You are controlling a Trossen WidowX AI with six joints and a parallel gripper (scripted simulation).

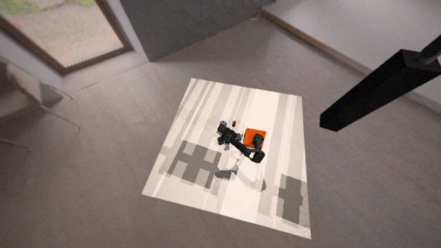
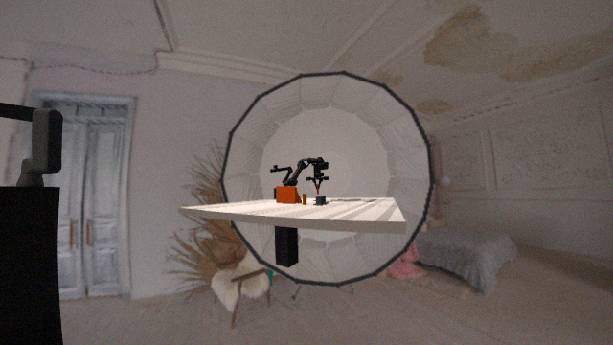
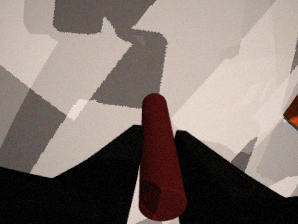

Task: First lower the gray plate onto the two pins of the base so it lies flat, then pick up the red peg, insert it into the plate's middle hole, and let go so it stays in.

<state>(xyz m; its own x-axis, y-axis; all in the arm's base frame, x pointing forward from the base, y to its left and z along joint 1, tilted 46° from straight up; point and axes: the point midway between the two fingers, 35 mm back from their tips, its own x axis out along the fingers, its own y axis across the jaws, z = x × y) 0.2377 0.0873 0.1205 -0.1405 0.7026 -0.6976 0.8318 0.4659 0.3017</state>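
Observation:
My gripper (image 2: 317, 184) (image 3: 157, 137) is shut on the red peg (image 2: 318, 190) (image 3: 159, 160), which runs lengthwise between the black fingers in the wrist view. In the exterior view the peg hangs tip down, above the level of the table top. A small dark gray block (image 2: 320, 200) stands on the table, below the gripper in that view; it looks like the base. The gray plate and the base's pins are too small to tell apart there, so whether the plate lies flat cannot be seen. Neither plate nor base shows clearly in the wrist view.
A small orange-brown upright piece (image 1: 233, 123) (image 2: 305, 198) stands between the dark block and the arm's orange mount (image 1: 249, 133) (image 2: 286, 195). An orange corner (image 3: 293, 116) shows at the wrist view's right edge. Shadows cross the white table (image 1: 238, 200) (image 2: 345, 218).

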